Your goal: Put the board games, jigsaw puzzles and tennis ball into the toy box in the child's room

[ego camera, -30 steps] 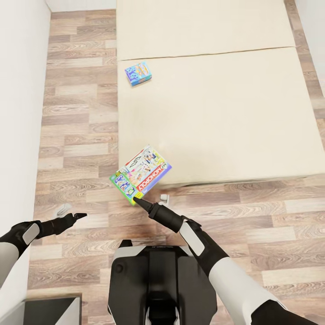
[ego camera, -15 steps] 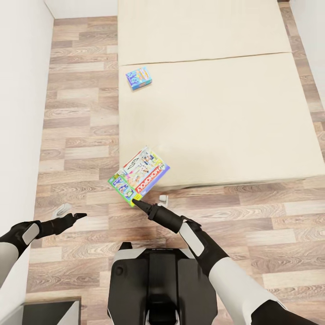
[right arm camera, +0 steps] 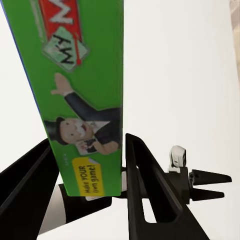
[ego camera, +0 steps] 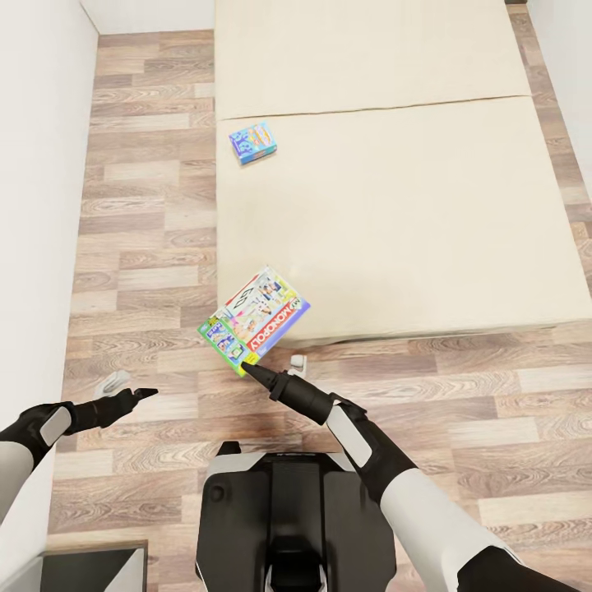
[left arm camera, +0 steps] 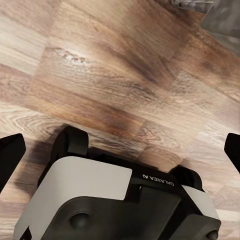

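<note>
Monopoly board game (ego camera: 256, 321) clamped by the right gripper (ego camera: 249, 367) at the bed's (ego camera: 395, 205) near-left corner.
A second board game (ego camera: 252, 141) lies on the mattress toward twelve o'clock; the left gripper (ego camera: 140, 395), fingers apart, hovers over the floor (ego camera: 140, 247) at nine o'clock.

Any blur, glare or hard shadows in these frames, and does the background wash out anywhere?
Head view: sharp, evenly lit, only a faint shadow along the bed edge. Right wrist view: Monopoly box crisp between the right gripper fingers, background blown out to near-white. Left wrist view: wood floor slightly soft, darker shading near the robot base.
</note>
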Motion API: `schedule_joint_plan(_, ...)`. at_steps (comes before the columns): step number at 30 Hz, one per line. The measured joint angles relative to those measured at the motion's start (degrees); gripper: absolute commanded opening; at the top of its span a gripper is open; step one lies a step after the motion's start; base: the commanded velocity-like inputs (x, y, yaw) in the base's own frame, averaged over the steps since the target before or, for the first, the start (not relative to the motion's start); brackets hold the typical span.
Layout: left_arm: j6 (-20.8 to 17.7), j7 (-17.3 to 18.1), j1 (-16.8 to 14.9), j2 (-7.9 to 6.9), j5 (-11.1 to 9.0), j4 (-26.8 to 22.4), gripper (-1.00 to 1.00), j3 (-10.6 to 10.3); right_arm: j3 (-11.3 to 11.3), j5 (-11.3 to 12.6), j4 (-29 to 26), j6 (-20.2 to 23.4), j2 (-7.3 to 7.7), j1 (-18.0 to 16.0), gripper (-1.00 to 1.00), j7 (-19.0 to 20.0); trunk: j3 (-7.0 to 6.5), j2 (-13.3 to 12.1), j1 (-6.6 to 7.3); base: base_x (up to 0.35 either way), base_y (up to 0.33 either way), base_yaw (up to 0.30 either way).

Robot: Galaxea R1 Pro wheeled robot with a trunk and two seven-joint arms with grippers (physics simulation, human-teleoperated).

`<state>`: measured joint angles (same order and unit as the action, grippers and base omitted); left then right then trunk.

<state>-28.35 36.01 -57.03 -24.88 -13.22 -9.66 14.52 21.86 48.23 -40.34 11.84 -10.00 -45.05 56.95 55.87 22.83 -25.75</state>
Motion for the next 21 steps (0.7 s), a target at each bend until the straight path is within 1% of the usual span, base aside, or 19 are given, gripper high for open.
schedule_joint_plan(6, 0.0, 0.0, 0.0, -0.13, -0.04, 0.0, 1.0, -0.06, 0.02, -0.07, 0.17, -0.52, 0.0, 0.0, -1.0, -0.78, 0.0, 0.0, 0.0, 0.0, 0.0, 0.0)
schedule_joint_plan(13, -0.08, 0.0, 0.0, 0.0, 0.03, 0.0, 1.0, -0.09, 0.08, 0.01, 0.08, -1.6, 0.0, 0.0, -1.0, -2.6, 0.0, 0.0, 0.0, 0.0, 0.0, -0.001)
schedule_joint_plan(21, -0.09, 0.0, -0.01, 0.03, 0.06, 0.0, 1.0, -0.08, 0.06, -0.04, 0.23, -2.36, 0.0, 0.0, -1.0, -2.99, -0.4, 0.0, 0.0, 0.0, 0.0, -0.073)
